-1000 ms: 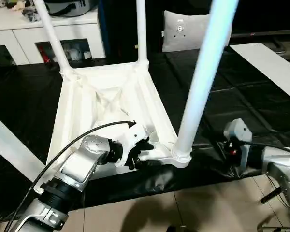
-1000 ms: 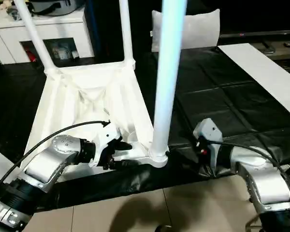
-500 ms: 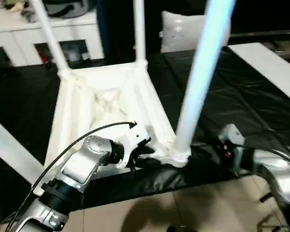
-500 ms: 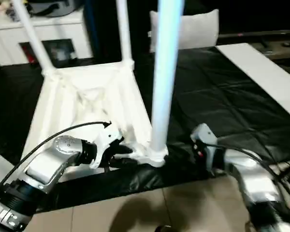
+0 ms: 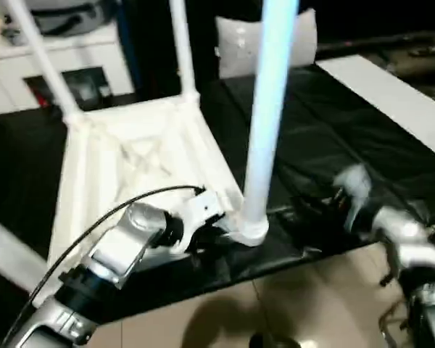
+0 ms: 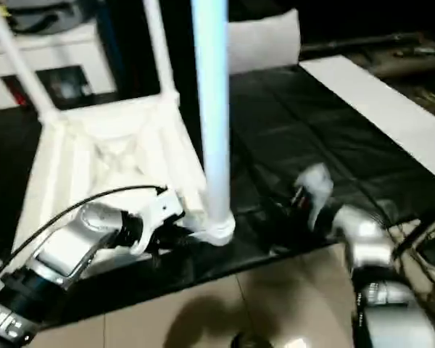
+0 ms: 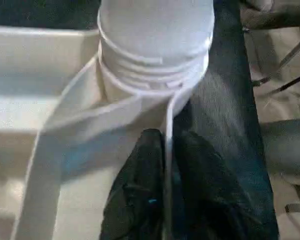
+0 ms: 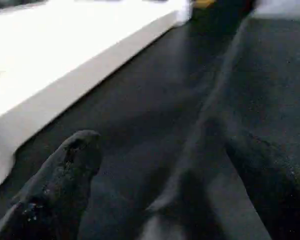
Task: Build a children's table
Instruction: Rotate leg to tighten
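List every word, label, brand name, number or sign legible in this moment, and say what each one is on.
No text can be read in these pictures.
The white cushion at the back carries a small dark mark, too blurred to read.
The tabletop, its legs and the black cover show no lettering.
The left pincer and the rim it grips bear no label.

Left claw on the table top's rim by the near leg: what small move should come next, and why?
Probably hold firm. The left claw pinches the table top rim beside the near leg standing in its corner socket. The right claw lies low on the black cover, apart from the leg.
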